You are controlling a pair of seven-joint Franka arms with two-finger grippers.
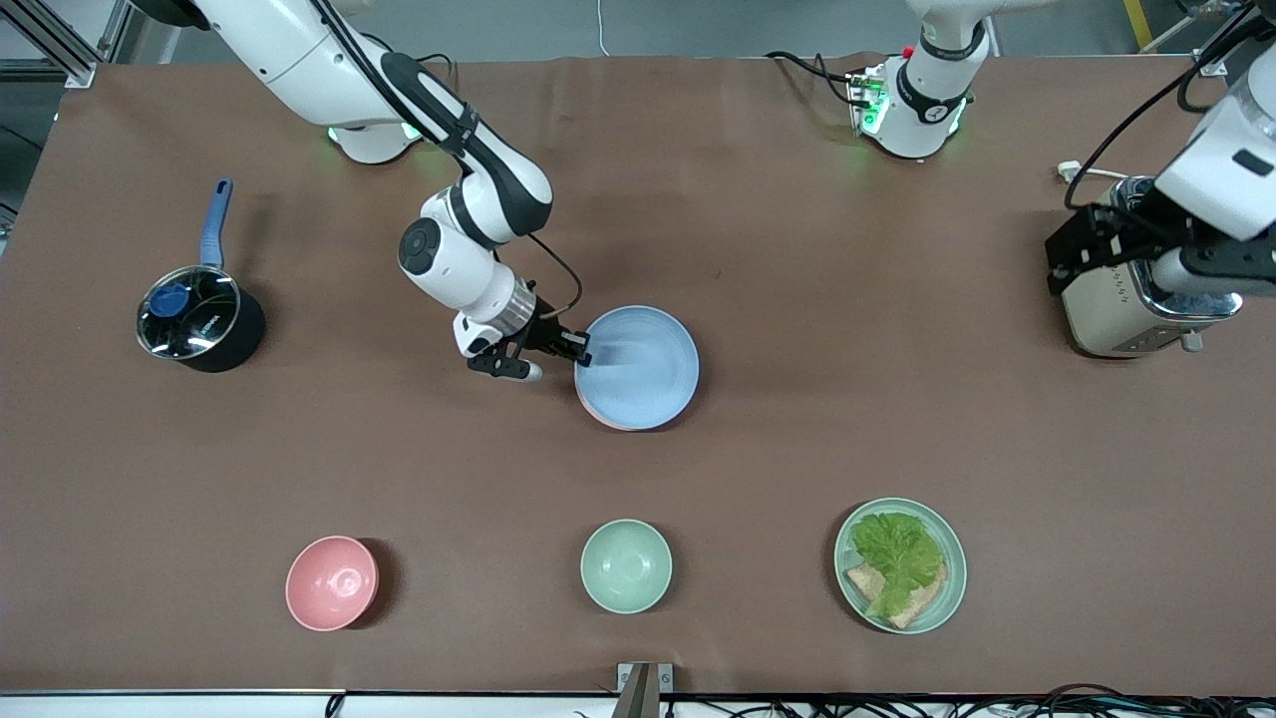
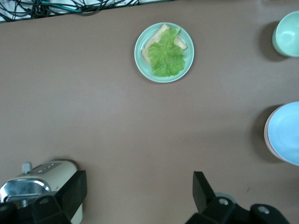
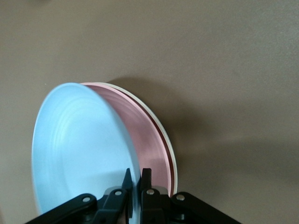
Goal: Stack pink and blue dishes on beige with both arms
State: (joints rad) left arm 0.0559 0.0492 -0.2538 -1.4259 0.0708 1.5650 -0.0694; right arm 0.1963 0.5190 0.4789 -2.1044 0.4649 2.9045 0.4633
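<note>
Nearest the front camera I am seeing three bystanders in a row: a pink bowl [image 1: 332, 582] toward the right arm's end of the table, a mint-green bowl [image 1: 626, 564] in the middle, and a green plate [image 1: 946, 602] of lettuce and toast toward the left arm's end. None belongs to the stack, so I am leaving them alone.

Farther from the camera, mid-table, the work is happening. My right gripper [image 1: 576, 349] is pinching the rim of the blue plate [image 1: 638, 365], jaws closed on its edge. In the right wrist view the blue plate [image 3: 84, 149] is sitting tilted over the pink plate [image 3: 149, 149], which is already resting on the beige plate [image 3: 161, 140]; a broad crescent of the pink plate's inside is showing, with the beige rim peeking out beyond it. I am judging the tilt to come from the edge grip: the held side is riding higher while the plate's other edge is settling onto the pink one. Releasing here should let it drop flat, though it could slide off-centre.

A lidded pot [image 1: 197, 317] is sitting toward the right arm's end.

The left gripper [image 2: 140, 196] is moving over the toaster [image 1: 1131, 294], jaws spread wide and empty, keeping out of the way.
</note>
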